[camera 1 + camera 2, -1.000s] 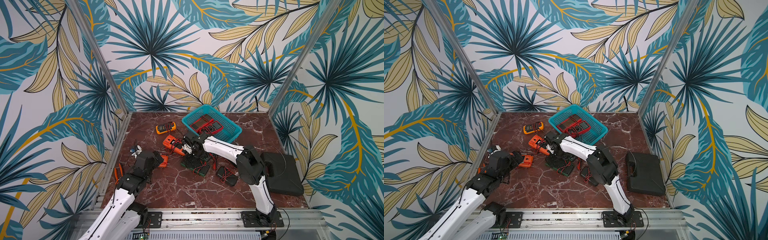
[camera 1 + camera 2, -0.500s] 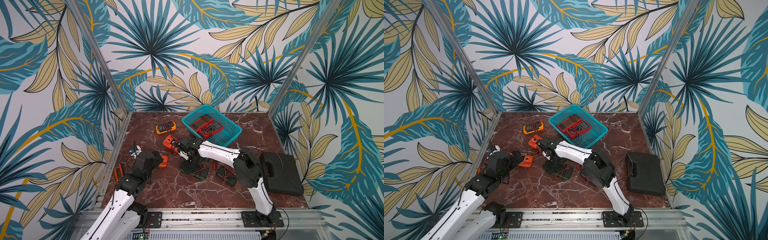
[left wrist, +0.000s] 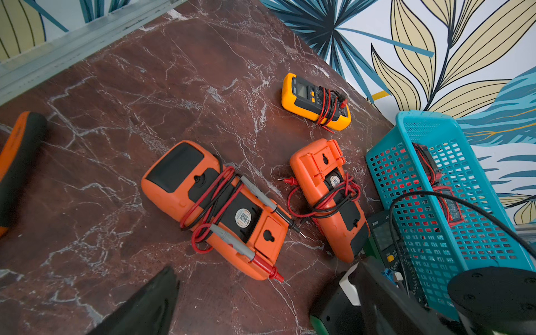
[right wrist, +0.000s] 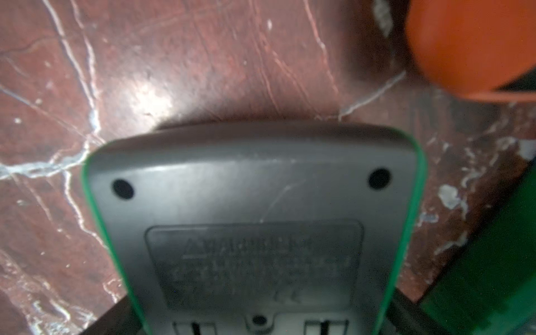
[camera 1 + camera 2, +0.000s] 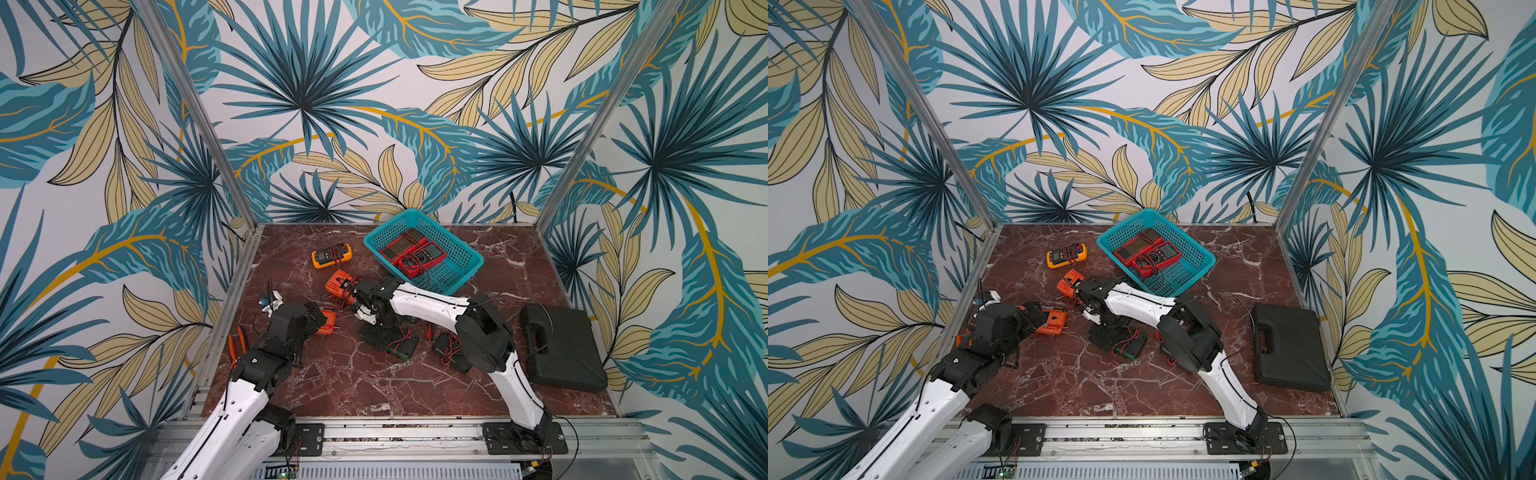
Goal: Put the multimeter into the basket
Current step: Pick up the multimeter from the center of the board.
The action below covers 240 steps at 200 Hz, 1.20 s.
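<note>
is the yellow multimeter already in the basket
No, the yellow multimeter lies on the marble table, apart from the basket.

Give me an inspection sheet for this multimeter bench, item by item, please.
Surface: red-brown marble tabletop, no spills seen.
Job's things: teal basket holds red multimeters; yellow multimeter, two orange multimeters and green-edged multimeter lie outside.
Clutter: black carrying case, orange-handled tool at the table edge.
Grippers: left gripper open beside an orange multimeter, empty; right gripper closed on the green-edged multimeter.
Cables: test leads wrapped round the meters; black cable loops from the right arm.
Surroundings: leaf-print walls, aluminium frame.
</note>
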Tool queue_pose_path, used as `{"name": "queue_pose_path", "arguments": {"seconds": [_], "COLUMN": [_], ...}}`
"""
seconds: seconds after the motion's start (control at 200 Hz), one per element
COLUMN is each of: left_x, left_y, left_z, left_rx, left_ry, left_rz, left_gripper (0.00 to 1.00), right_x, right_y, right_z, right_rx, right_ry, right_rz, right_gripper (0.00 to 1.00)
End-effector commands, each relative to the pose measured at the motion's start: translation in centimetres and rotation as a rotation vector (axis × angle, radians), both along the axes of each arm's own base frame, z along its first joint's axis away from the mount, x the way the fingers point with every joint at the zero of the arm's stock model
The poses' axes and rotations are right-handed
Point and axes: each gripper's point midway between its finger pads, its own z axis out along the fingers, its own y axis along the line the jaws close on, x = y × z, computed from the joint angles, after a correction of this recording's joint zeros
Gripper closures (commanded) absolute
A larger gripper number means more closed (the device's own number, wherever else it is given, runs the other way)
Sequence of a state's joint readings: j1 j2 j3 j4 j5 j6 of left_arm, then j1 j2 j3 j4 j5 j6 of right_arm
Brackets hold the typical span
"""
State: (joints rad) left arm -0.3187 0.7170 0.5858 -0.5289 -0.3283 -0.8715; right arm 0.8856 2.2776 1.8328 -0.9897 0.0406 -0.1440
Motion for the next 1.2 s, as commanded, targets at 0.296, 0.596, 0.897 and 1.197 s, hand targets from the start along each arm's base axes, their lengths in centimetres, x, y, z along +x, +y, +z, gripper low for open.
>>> {"name": "queue_pose_path", "arguments": {"seconds": [0.296, 0.596, 0.897, 1.197], "left_x": [-0.1, 0.0, 0.5, 1.4], "left_y": [0.5, 0.6, -0.5, -2.3], "left_z": [0.1, 0.4, 1.0, 1.1], "left_rx": [0.008, 0.033, 0.043, 0.047], "left_ry": [-0.015, -0.020, -0.035, -0.026], "left_rz": [0.014, 0.001, -0.075, -0.179], "left_gripper": [0.00, 0.00, 0.00, 0.00], "right_x": [0.8, 2.7, 6.4, 11.5], "right_y": [0.2, 1.6, 0.3, -3.5], "right_z": [2.1, 11.3, 21.2, 26.0], "right_rx": [0.032, 0.249, 0.436, 0.501], "right_ry": [-0.054, -0.192, -0.433, -0.632], "right_rz": [-0.076, -0.326, -0.666, -0.909], "right_gripper": [0.54, 0.95, 0.97, 0.98]}}
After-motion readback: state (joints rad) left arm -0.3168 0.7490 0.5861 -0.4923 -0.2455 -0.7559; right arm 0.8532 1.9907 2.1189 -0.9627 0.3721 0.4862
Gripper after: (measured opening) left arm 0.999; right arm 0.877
